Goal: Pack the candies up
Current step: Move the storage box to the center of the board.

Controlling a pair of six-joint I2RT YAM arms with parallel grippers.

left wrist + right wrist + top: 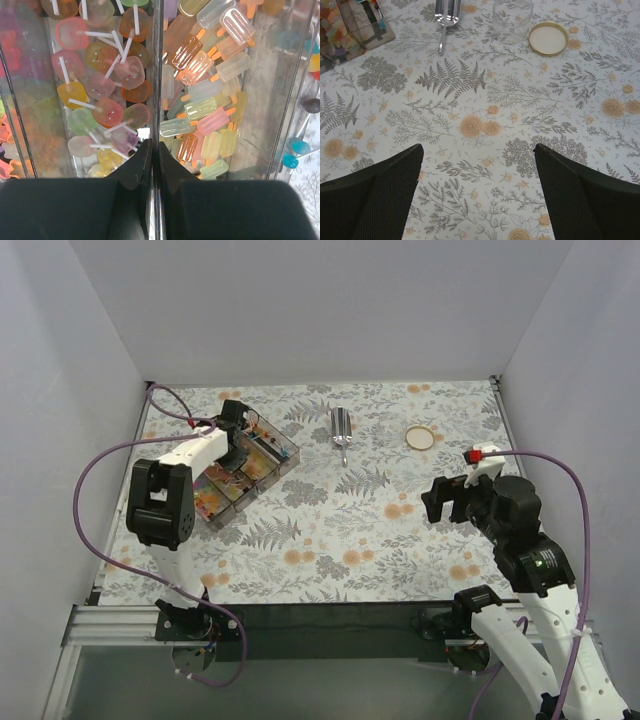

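From above, the left pincer [236,430] sits over the clear box [285,452] of candies [215,502] at the left of the desk [330,540]. Its wrist view shows it closed on the divider [159,75] between two candy-filled compartments. The right wrist view shows the right pincer [477,148] wide open above the desk.

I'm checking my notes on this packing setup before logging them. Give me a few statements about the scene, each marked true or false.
1. The left gripper is shut on a divider wall of the clear box. True.
2. The right gripper holds the scoop. False: it is open above the tablecloth, and the scoop lies apart from it.
3. The gold lid is on the jar. False: it lies beside the jar.
4. Lollipop candies and ice-pop candies fill separate compartments. True.
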